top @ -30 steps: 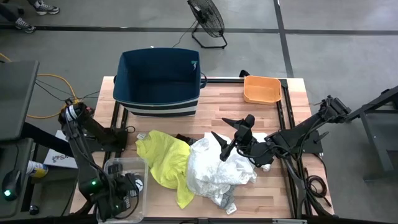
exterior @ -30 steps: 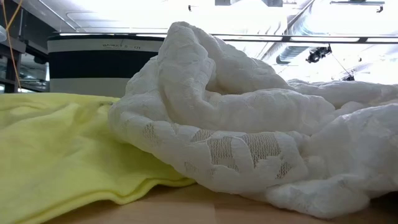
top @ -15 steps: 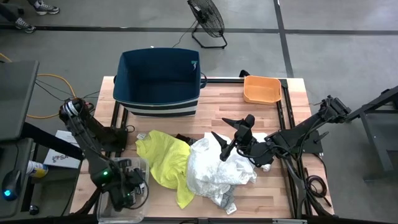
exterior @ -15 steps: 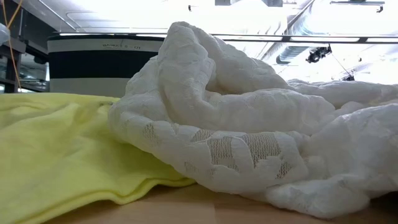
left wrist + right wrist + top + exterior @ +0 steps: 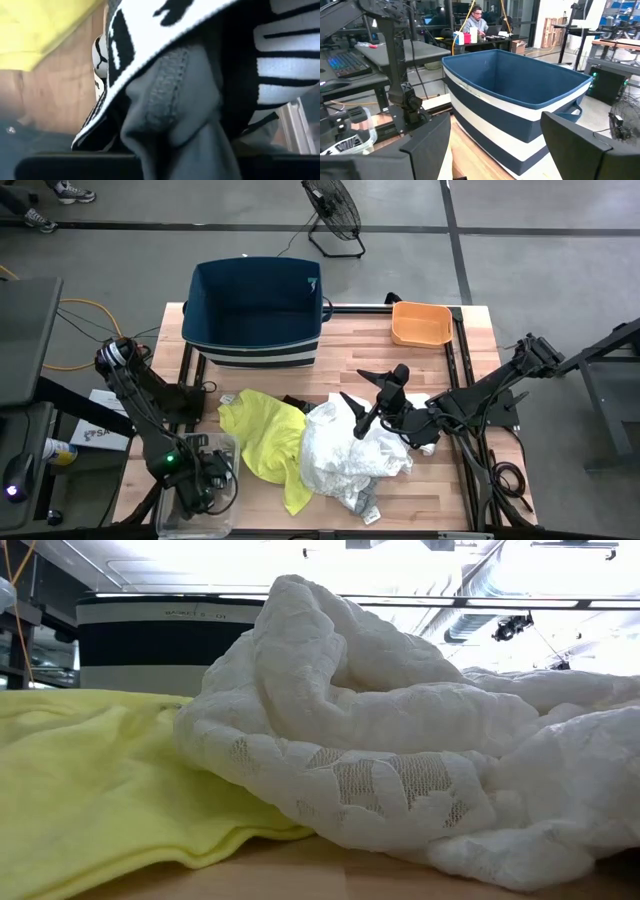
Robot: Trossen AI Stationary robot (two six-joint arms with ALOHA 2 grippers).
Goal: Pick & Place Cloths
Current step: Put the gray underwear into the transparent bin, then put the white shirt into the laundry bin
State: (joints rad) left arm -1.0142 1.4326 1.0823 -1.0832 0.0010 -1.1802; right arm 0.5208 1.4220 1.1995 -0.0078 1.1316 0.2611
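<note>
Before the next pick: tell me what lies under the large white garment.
The lacy large white garment overlaps an edge of the neon-yellow garment on the wooden table. Whatever else lies beneath is hidden by its folds.

A neon-yellow garment (image 5: 264, 438) lies crumpled and spread flat on the wooden table, its edge tucked under the large white garment (image 5: 350, 455) just beside it. The white piece is a lacy, open-patterned fabric heaped in soft folds, rising well above the yellow one in the low view. A black-and-white patterned piece (image 5: 280, 65) is the waistband of grey underwear (image 5: 175, 115), whose seamed cloth hangs down in folds.
</note>
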